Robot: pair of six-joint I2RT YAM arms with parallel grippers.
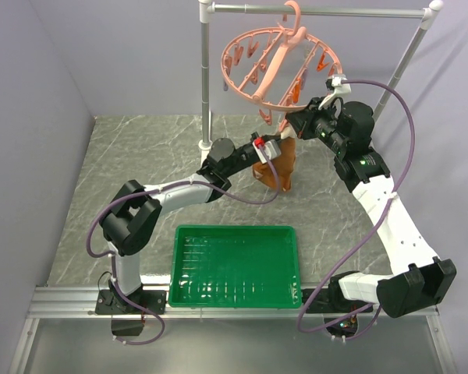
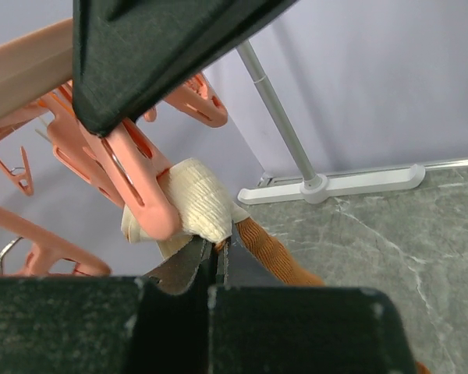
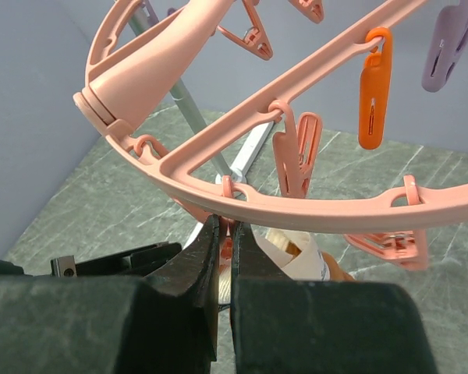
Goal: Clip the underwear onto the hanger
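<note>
The salmon-pink ring hanger (image 1: 274, 66) hangs by its hook from the rack bar, and its ring (image 3: 312, 204) crosses the right wrist view. The rust-orange underwear (image 1: 278, 165) dangles below it. My left gripper (image 2: 221, 246) is shut on the underwear just under its cream waistband (image 2: 200, 204), holding it up. A pink clothespin (image 2: 132, 183) touches the waistband; whether it grips the cloth I cannot tell. My right gripper (image 3: 232, 234) is shut on a pink clothespin right under the ring, and its black finger (image 2: 156, 47) fills the top of the left wrist view.
A green tray (image 1: 234, 296) lies at the near table edge between the arm bases. The grey metal rack (image 1: 207, 78) stands behind, its foot (image 2: 327, 185) on the marble-patterned table. Orange (image 3: 374, 89) and purple (image 3: 448, 47) clothespins dangle from the ring.
</note>
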